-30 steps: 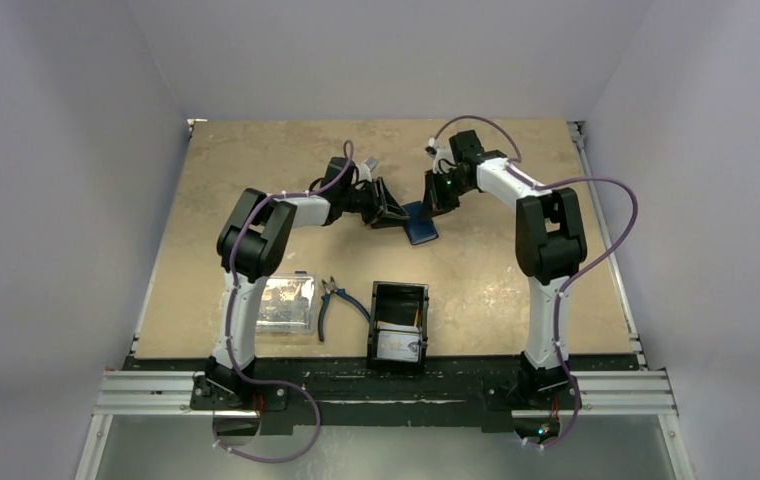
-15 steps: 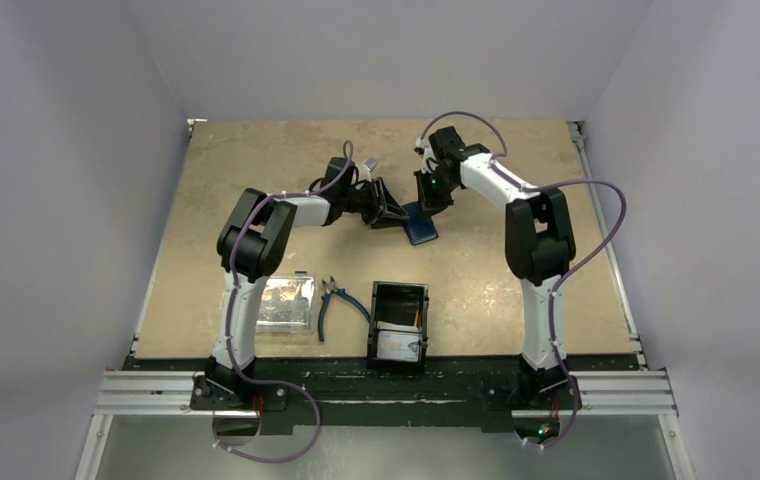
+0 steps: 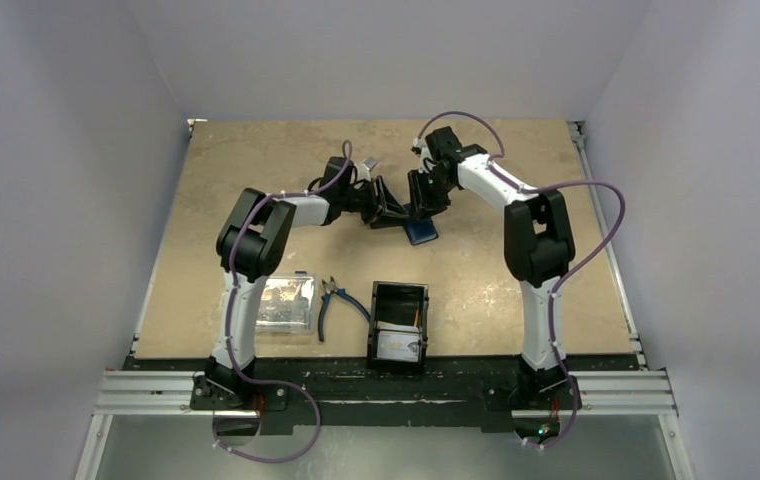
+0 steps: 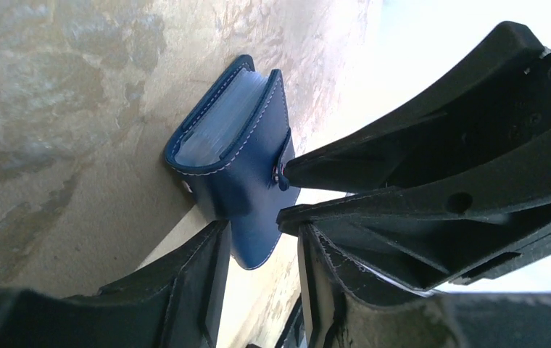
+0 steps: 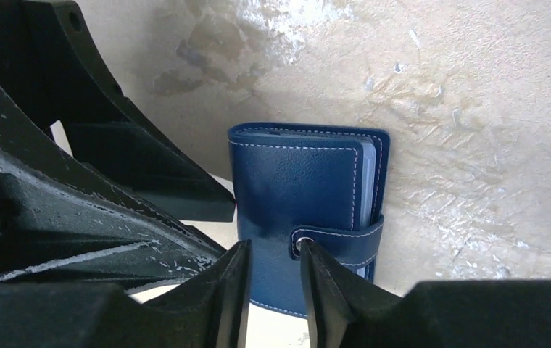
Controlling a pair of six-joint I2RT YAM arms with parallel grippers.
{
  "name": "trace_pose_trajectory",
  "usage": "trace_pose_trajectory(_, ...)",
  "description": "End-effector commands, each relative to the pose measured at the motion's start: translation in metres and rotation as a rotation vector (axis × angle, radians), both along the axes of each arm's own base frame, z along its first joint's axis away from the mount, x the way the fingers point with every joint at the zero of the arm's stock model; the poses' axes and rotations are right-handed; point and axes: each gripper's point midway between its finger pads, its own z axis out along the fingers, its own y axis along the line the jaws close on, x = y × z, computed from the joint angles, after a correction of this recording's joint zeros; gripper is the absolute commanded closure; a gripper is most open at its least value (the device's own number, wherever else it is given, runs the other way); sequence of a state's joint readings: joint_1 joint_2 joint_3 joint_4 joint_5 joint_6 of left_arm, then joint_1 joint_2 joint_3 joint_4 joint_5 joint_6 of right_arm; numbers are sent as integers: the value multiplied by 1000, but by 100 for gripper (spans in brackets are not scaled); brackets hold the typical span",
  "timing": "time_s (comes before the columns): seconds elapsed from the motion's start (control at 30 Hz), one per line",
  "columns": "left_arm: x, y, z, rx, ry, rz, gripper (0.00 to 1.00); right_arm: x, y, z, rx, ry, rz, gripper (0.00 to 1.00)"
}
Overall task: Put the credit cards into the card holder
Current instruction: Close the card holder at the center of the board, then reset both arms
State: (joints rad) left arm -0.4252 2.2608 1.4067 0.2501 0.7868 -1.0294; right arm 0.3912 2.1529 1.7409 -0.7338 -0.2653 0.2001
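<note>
The folded blue card holder (image 5: 301, 196) lay on the table (image 3: 256, 170), between both grippers. The right gripper (image 5: 274, 246) had its fingers a little apart at the strap's snap. The left gripper (image 4: 262, 230) had both fingertips beside the holder's spine, not around it.

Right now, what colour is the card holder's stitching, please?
White, on the navy card holder; clearest from the right wrist.
</note>
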Motion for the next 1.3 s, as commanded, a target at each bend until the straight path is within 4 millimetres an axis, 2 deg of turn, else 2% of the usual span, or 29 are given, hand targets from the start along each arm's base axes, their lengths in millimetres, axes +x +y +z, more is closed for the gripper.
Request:
trace_pose_trajectory(0.0, 6, -4, 25, -21, -93, -13, 57, 20, 35, 47, 237, -96, 56, 58)
trace_pose_trajectory(0.07, 8, 0, 35, 5, -139, -13, 56, 28, 26, 78, 268, -167, 36, 55)
trace_pose_trajectory(0.17, 11, 7, 46, 86, -201, -24, 55, 27, 2, 110, 292, -248, -22, 52)
trace_pose_trajectory(0.3, 4, 5, 68, 93, -254, -57, 53, 12, -49, 138, 274, -359, -141, 51)
trace_pose_trajectory(0.4, -4, -9, 96, 55, -313, -89, 53, -11, -77, 160, 286, -458, -199, 48)
trace_pose_trajectory(0.5, -18, -23, 128, 38, -393, -134, 54, -43, -97, 197, 267, -600, -225, 42)
trace_pose_trajectory(0.6, -32, -26, 177, 46, -571, -132, 53, -75, -118, 235, 248, -744, -295, 30)
trace_pose_trajectory(0.63, -41, -22, 205, 39, -648, -119, 53, -87, -125, 249, 246, -788, -313, 27)
trace_pose_trajectory(0.73, -58, -2, 257, 41, -792, -56, 51, -126, -140, 293, 269, -916, -364, 19)
trace_pose_trajectory(0.77, -64, 7, 278, 41, -848, -22, 50, -137, -151, 308, 272, -960, -400, 17)
trace_pose_trajectory(0.8, -70, 17, 299, 41, -903, 14, 49, -151, -149, 322, 297, -995, -393, 16)
trace_pose_trajectory(0.87, -82, 39, 336, 48, -1000, 102, 47, -174, -157, 347, 321, -1070, -424, 12)
trace_pose_trajectory(0.97, -103, 75, 388, 49, -1130, 245, 44, -202, -176, 374, 326, -1149, -507, 2)
trace_pose_trajectory(1.13, -138, 130, 452, 43, -1275, 456, 40, -237, -206, 399, 263, -1233, -609, 1)
trace_pose_trajectory(1.27, -161, 161, 480, 32, -1335, 562, 38, -266, -222, 418, 248, -1321, -654, 1)
